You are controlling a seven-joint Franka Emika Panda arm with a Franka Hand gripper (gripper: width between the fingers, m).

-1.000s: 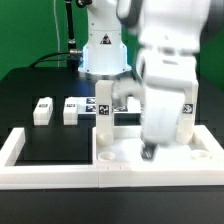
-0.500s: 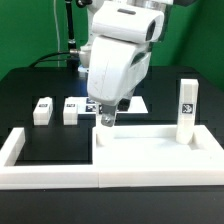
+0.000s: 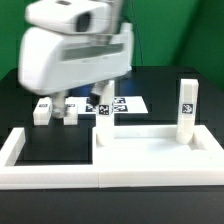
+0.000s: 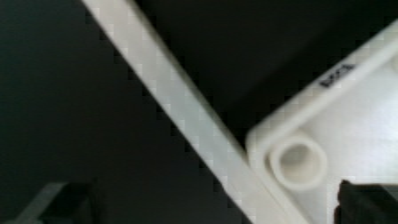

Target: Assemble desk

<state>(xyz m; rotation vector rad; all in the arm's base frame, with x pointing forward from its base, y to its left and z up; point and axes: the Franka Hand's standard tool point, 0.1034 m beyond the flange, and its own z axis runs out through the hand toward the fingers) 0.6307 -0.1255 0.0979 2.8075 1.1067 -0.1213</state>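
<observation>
The tabletop [image 3: 150, 148] lies flat at the exterior view's right, with one leg [image 3: 186, 108] upright at its right end. A loose leg [image 3: 42, 110] looks rigid, light and smooth, probably best pinched across its flat sides. The fingers [image 4: 50, 202] are spread wide, holding nothing.

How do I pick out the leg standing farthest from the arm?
Find the wide white tabletop in front. At its back corner on the exterior view's right stands an upright leg. Unlike the other legs, it stands clear of the arm.
</observation>
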